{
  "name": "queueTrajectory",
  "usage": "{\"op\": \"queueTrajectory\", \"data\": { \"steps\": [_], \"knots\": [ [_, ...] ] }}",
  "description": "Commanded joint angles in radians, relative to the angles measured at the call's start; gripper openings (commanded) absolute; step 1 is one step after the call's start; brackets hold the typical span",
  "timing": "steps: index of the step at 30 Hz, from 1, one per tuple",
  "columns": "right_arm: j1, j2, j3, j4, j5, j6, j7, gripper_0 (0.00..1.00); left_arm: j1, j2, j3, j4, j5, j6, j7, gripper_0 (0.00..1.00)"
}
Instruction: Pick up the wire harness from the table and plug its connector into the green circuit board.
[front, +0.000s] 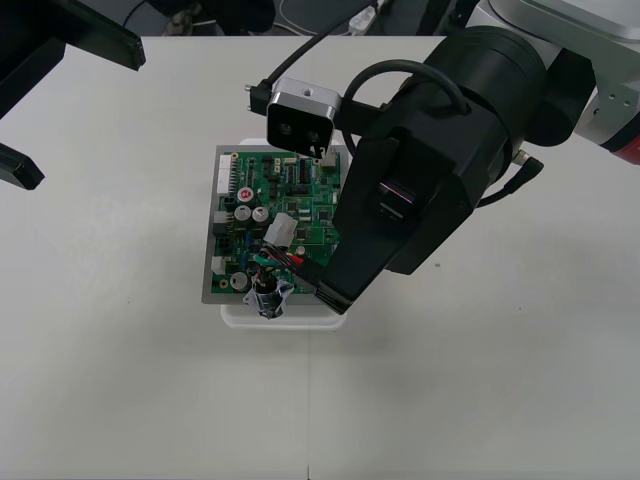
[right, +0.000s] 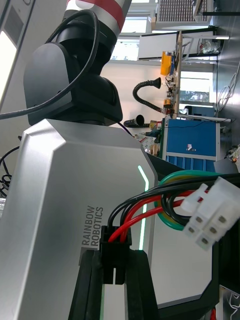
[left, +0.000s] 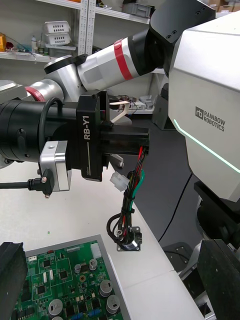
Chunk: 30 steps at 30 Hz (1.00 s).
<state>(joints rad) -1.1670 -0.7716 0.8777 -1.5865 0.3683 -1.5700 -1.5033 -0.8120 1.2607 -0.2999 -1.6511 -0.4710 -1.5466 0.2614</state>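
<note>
The wire harness (front: 272, 268) hangs from my right gripper (front: 323, 290) over the near part of the green circuit board (front: 300, 195). Its small black plug (right: 115, 248) is pinched between my right fingers (right: 142, 287), which are closed almost together on it. Red and black wires come out of the plug and curl into a loop. A small white connector block (right: 210, 215) lies against those wires, just beside the loop. At the harness's other end, the round metal socket (front: 268, 297) with its flange dangles lowest. It is over the board's near edge, where the white base (front: 300, 318) shows beneath. I cannot tell whether the socket touches the board or the base. The plug is held in the air above the board, not seated in it. My right gripper reaches in over the board from its far right side, held level, pointing toward the board's near edge. Its silver wrist camera (front: 300, 118) is over the board's far edge. My left gripper (front: 85, 112) waits well apart from the board, beyond its far left corner, with its two black fingers spread wide and nothing between them. The board lies flat on its base on the plain light table (front: 480, 400).
</note>
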Motion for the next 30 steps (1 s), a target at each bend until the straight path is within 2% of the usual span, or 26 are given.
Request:
{"op": "queueTrajectory", "data": {
  "steps": [1,20,30],
  "knots": [
    [-0.051,0.015,0.010,-0.015,0.003,-0.001,-0.020,0.00,0.008,0.026,-0.004,-0.019,0.019,-0.024,0.007,1.00],
    [-0.051,0.015,0.010,-0.024,0.003,-0.001,-0.020,0.00,0.010,-0.026,-0.005,-0.075,0.012,-0.024,0.035,1.00],
    [-0.051,0.015,0.009,-0.029,0.003,-0.001,-0.020,0.00,0.010,-0.046,-0.068,-0.116,0.020,-0.024,0.039,1.00]
  ]
}}
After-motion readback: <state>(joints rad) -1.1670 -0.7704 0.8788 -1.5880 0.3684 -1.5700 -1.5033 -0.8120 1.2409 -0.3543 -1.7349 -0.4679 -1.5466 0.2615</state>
